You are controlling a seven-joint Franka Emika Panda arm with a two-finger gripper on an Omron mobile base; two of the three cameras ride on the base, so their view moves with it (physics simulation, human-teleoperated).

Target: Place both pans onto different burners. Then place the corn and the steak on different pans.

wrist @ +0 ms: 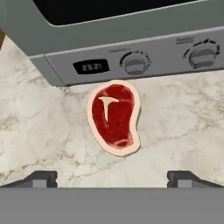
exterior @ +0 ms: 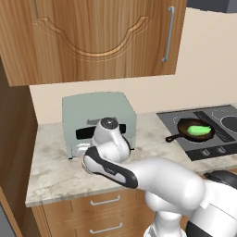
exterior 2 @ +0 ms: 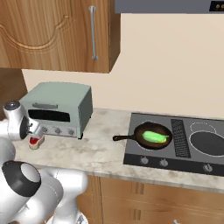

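Note:
The steak (wrist: 114, 117), a red slab with a white fat rim, lies flat on the marble counter just in front of the toaster oven; it also shows as a small red piece (exterior 2: 35, 141). My gripper (wrist: 113, 179) hangs open straight above it, one fingertip to each side, touching nothing. On the cooktop (exterior 2: 175, 162) the brown skillet (exterior 2: 142, 131) sits on the left front burner with the green corn (exterior 2: 155, 137) inside it, its handle pointing left. The right front burner is bare. The skillet (exterior: 185, 125) and the corn (exterior: 199, 130) also appear at the right.
A pale green toaster oven (exterior 2: 57, 107) stands against the wall directly behind the steak, its knobs (wrist: 134, 64) close to the hand. Wooden wall cabinets (exterior: 92, 37) hang overhead. The counter's front edge (exterior 2: 109, 171) runs above the drawers.

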